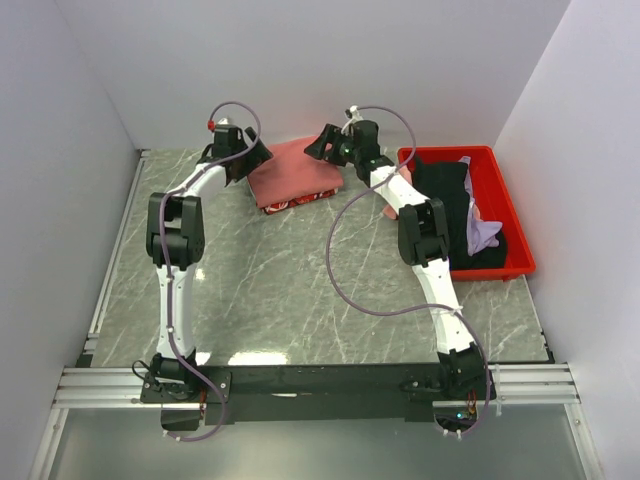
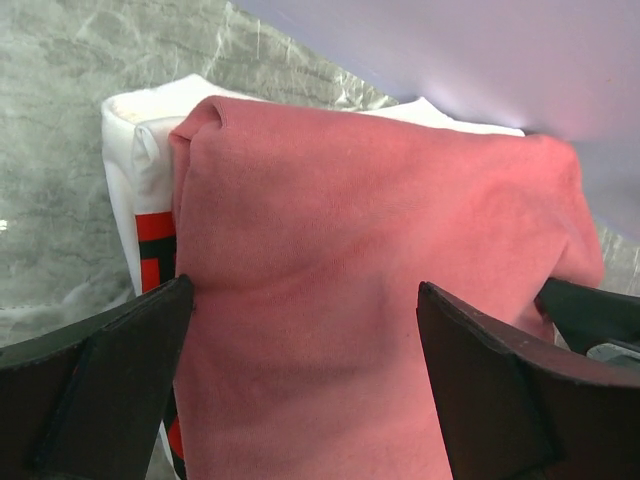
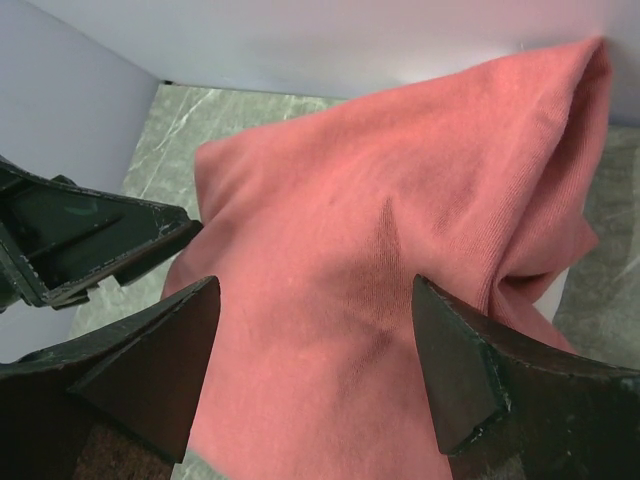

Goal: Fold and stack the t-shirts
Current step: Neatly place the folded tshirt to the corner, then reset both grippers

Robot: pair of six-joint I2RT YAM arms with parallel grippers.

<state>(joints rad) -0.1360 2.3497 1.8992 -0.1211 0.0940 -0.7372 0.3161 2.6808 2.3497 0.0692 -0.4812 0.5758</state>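
Grey marbled table (image 1: 300,290), white walls (image 1: 300,60) on three sides.

- Dusty-rose tee (image 1: 293,170) lies folded at upper centre of the overhead view, near the back wall. It rests on top of the red-and-white tee (image 1: 296,201), whose edge peeks out along the near side. In the left wrist view that lower tee (image 2: 150,200) shows white cloth with a red band at the left of the frame.
- Left gripper (image 1: 250,160) sits at the left edge of the stack, fingers spread wide. The rose cloth lies between them, not pinched.
- Right gripper (image 1: 328,143) sits at the upper right edge of the stack, fingers also wide, nothing clamped. Whether either pad touches the cloth cannot be told.
- Red bin (image 1: 445,151) stands at the right of the frame. A black tee (image 1: 445,195) fills most of it, with a lavender tee (image 1: 484,233) crumpled toward the lower right.
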